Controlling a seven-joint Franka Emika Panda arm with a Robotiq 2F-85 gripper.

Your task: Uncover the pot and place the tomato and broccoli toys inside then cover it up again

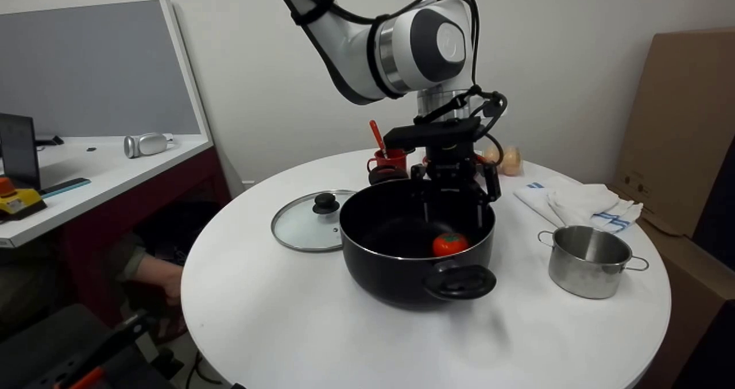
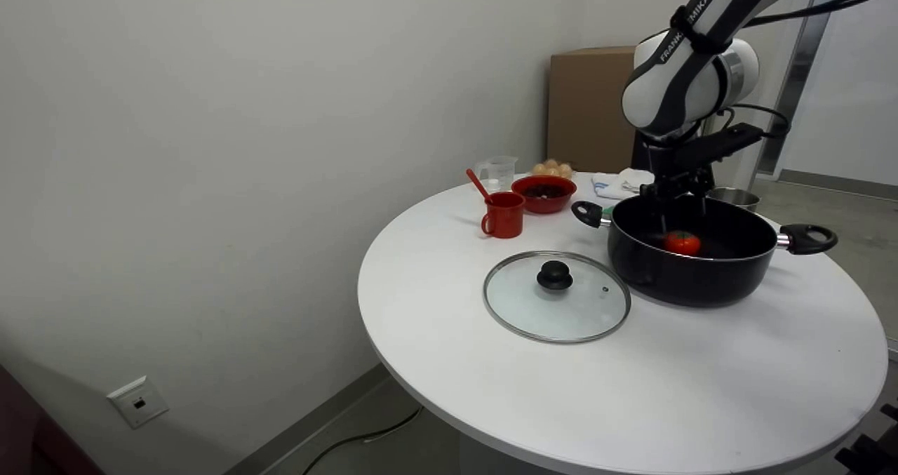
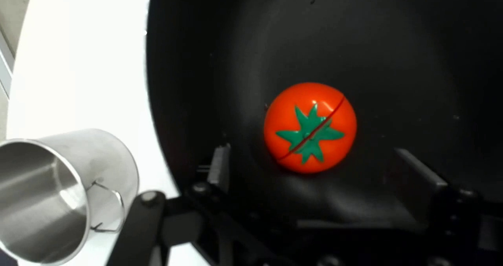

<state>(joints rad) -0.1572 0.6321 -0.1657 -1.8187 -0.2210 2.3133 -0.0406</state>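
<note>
The black pot (image 1: 390, 280) stands uncovered on the white table, also in an exterior view (image 2: 687, 282) and the wrist view (image 3: 353, 46). The red tomato toy (image 1: 450, 244) with green leaves lies on the pot's floor, also seen in the wrist view (image 3: 310, 128). The glass lid (image 2: 519, 303) with a black knob lies flat beside the pot. My gripper (image 1: 453, 212) points down into the pot. Its fingers (image 3: 318, 167) are wide apart with nothing between them, near the tomato. A green patch (image 2: 608, 210) shows behind the pot's handle; I cannot tell if it is the broccoli.
A small steel pot (image 1: 585, 271) stands beside the black pot. A red mug (image 2: 505, 217) with a red-handled utensil, a red bowl (image 2: 544, 203), a clear measuring cup (image 2: 498, 173), eggs (image 2: 552, 170) and a folded towel (image 1: 580, 205) are farther back.
</note>
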